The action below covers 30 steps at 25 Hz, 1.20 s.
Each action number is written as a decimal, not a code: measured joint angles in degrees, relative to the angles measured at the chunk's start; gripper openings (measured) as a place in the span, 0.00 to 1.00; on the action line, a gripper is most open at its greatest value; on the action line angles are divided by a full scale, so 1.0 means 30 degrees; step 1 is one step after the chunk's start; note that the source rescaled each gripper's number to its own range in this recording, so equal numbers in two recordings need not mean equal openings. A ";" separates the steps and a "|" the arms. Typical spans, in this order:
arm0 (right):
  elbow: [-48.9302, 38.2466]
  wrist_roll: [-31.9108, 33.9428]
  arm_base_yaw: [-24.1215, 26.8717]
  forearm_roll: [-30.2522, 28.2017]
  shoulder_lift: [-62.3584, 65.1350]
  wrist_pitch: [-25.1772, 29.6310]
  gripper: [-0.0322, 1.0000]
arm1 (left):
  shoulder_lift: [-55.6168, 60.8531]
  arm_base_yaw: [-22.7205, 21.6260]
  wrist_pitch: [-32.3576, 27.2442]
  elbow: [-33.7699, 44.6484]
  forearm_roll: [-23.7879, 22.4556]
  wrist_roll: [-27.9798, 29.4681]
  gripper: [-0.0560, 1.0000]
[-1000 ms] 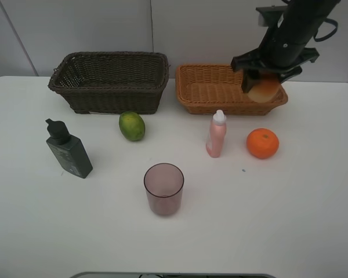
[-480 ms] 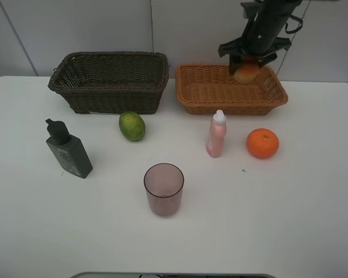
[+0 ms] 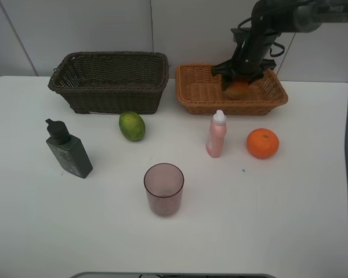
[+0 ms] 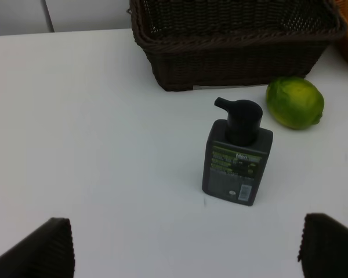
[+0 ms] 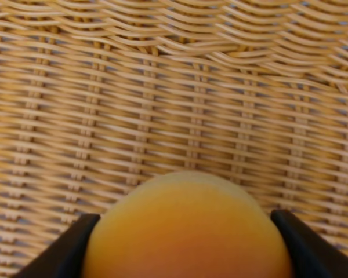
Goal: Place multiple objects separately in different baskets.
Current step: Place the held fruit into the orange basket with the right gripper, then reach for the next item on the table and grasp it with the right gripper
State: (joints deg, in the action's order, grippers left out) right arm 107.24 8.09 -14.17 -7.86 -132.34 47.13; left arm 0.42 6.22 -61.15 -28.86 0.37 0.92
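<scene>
Over the light orange-tan basket (image 3: 200,99) at the back of the white table (image 3: 290,231), the right gripper (image 3: 238,84) pinches a red-yellow peach-like fruit (image 3: 238,90) between its dark fingers (image 5: 64,249) and holds it low inside the wicker walls. The wrist camera shows the weave close behind the fruit, though whether it touches the basket floor cannot be told. So far as the pictures show, nothing has been released in either basket: the dark brown basket (image 3: 107,95) alongside shows nothing inside, and the tan one has only the clasped fruit. Five things stand out on the table: an orange (image 3: 262,143) and a pink white-capped bottle (image 3: 216,136) in front of the tan basket, a green citrus (image 3: 131,125) just before the brown one, a dark grey-green bottle (image 3: 69,152) to the left, and a translucent mauve cup (image 3: 163,188) nearest the camera. The left gripper (image 4: 182,249), jaws spread wide and holding nothing, hangs above the table near the dark bottle. The job appears to be at its first delivery, with five objects left to sort.
</scene>
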 joint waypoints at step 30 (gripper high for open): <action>-0.3792 -0.0866 -0.0206 -0.0169 0.6012 0.3809 0.95 | 0.0000 0.0000 0.0000 0.0000 0.0000 0.0000 1.00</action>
State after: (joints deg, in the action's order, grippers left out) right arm 95.86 5.49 -14.78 -8.37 -114.30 58.56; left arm 0.42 6.22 -61.15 -28.86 0.37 0.92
